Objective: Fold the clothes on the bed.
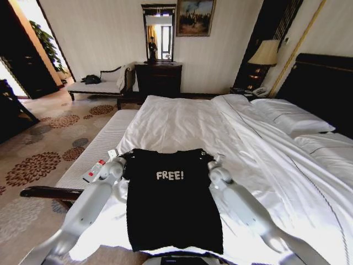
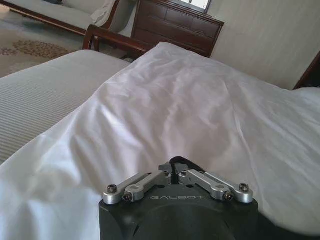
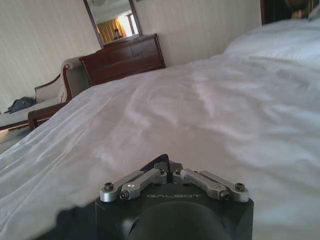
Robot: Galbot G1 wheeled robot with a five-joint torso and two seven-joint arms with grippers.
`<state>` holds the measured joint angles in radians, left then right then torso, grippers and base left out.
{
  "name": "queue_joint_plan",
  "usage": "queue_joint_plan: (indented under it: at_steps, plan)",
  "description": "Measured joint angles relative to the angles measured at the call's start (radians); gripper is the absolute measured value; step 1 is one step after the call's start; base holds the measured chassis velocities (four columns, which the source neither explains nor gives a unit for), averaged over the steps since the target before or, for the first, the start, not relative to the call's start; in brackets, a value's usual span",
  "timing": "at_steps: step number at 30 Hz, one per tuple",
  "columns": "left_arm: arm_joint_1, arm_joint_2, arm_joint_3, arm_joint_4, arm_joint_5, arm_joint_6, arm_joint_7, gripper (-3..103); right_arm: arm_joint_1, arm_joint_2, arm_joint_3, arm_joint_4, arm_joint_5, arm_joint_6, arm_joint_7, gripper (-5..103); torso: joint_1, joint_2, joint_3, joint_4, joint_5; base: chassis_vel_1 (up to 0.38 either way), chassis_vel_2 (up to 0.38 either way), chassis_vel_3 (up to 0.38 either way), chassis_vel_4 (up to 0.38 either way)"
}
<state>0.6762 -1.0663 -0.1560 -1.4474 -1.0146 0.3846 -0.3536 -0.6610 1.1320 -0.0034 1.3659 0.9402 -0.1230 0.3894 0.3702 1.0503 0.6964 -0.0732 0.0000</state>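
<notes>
White-duveted bed (T-shirt atop); patterned carpet, dark dresser.

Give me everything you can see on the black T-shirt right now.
The black T-shirt is soft fabric with white "FREE!" lettering across the chest. It lies face up and mostly flat on the white duvet at the near edge of the bed, hem toward the robot. The left gripper and right gripper are each shut on a shoulder corner.

My black T-shirt with white "FREE!" lies flat, chest up, at the foot edge of the white bed, hem overhanging that edge.
</notes>
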Motion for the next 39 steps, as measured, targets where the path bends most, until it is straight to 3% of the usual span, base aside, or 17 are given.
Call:
queue_joint_plan:
  at_steps: [8, 19, 24, 25, 28, 29, 30, 31, 33, 34, 35, 36, 37, 39]
  plan:
    - [-0.059, -0.023, -0.006, 0.064, -0.001, -0.014, 0.025, 1, 0.048, 0.039, -0.001, -0.050, -0.005, 0.004, -0.006, 0, 0.000, 0.000, 0.000, -0.0001, 0.0000, 0.000, 0.000, 0.000, 0.000]
    - [-0.068, -0.084, 0.019, 0.237, 0.091, -0.023, 0.032, 1, 0.062, 0.115, -0.006, -0.259, -0.078, 0.029, -0.019, 0, 0.000, 0.000, 0.000, 0.0000, 0.0001, 0.000, 0.000, 0.000, 0.000]
    - [-0.059, -0.072, 0.022, 0.210, 0.077, 0.002, 0.008, 1, 0.049, 0.109, 0.004, -0.243, -0.078, 0.032, -0.019, -3, 0.000, 0.000, 0.000, -0.0002, 0.0003, 0.000, 0.000, 0.000, 0.000]
    - [-0.051, -0.065, 0.021, 0.193, 0.070, 0.011, 0.001, -1, 0.044, 0.103, 0.007, -0.224, -0.077, 0.033, -0.020, 1, 0.000, 0.000, 0.000, -0.0001, 0.0003, 0.000, 0.000, 0.000, 0.000]
    - [-0.023, -0.053, 0.002, 0.147, 0.054, 0.030, -0.015, 10, 0.030, 0.091, 0.019, -0.180, -0.074, 0.042, -0.020, 1, 0.000, 0.000, 0.000, -0.0002, -0.0001, 0.000, 0.000, 0.000, 0.000]
    - [-0.011, -0.048, -0.011, 0.128, 0.047, 0.036, -0.021, 15, 0.022, 0.087, 0.028, -0.157, -0.071, 0.045, -0.020, 12, 0.000, 0.000, 0.000, -0.0001, 0.0000, 0.000, 0.000, 0.000, 0.000]
    - [0.023, -0.038, -0.046, 0.081, 0.034, 0.042, -0.031, 21, 0.000, 0.079, 0.054, -0.101, -0.062, 0.056, -0.021, 12, 0.000, 0.000, 0.000, 0.0001, 0.0000, 0.000, 0.000, 0.000, 0.000]
    - [0.056, -0.028, -0.084, 0.038, 0.024, 0.044, -0.034, 26, -0.022, 0.070, 0.082, -0.053, -0.054, 0.064, -0.021, 22, 0.000, 0.000, 0.000, 0.0001, -0.0001, 0.000, 0.000, 0.000, 0.000]
    - [0.078, -0.021, -0.111, 0.013, 0.018, 0.044, -0.036, 26, -0.040, 0.063, 0.101, -0.021, -0.048, 0.069, -0.023, 22, 0.000, 0.000, 0.000, 0.0000, -0.0001, 0.000, 0.000, 0.000, 0.000]
    - [0.102, -0.014, -0.140, -0.015, 0.011, 0.044, -0.036, 32, -0.057, 0.056, 0.117, 0.004, -0.045, 0.073, -0.026, 33, 0.000, 0.000, 0.000, 0.0001, -0.0001, 0.000, 0.000, 0.000, 0.000]
    - [0.140, -0.002, -0.182, -0.055, -0.002, 0.044, -0.037, 37, -0.090, 0.042, 0.144, 0.040, -0.038, 0.077, -0.031, 33, 0.000, 0.000, 0.000, 0.0001, 0.0001, 0.000, 0.000, 0.000, 0.000]
    - [0.204, 0.017, -0.246, -0.117, -0.030, 0.044, -0.039, 43, -0.150, 0.012, 0.190, 0.092, -0.019, 0.079, -0.038, 44, 0.000, 0.000, 0.000, 0.0002, 0.0000, 0.000, 0.000, 0.000, 0.000]
    - [0.204, 0.017, -0.246, -0.117, -0.030, 0.044, -0.039, 43, -0.150, 0.012, 0.190, 0.092, -0.019, 0.079, -0.038, 44, 0.000, 0.000, 0.000, 0.0002, 0.0000, 0.000, 0.000, 0.000, 0.000]
    - [0.294, 0.049, -0.338, -0.206, -0.085, 0.038, -0.046, 53, -0.236, -0.031, 0.252, 0.159, 0.037, 0.067, -0.038, 44, -0.001, 0.000, 0.000, 0.0000, 0.0001, 0.000, 0.000, 0.000, 0.000]
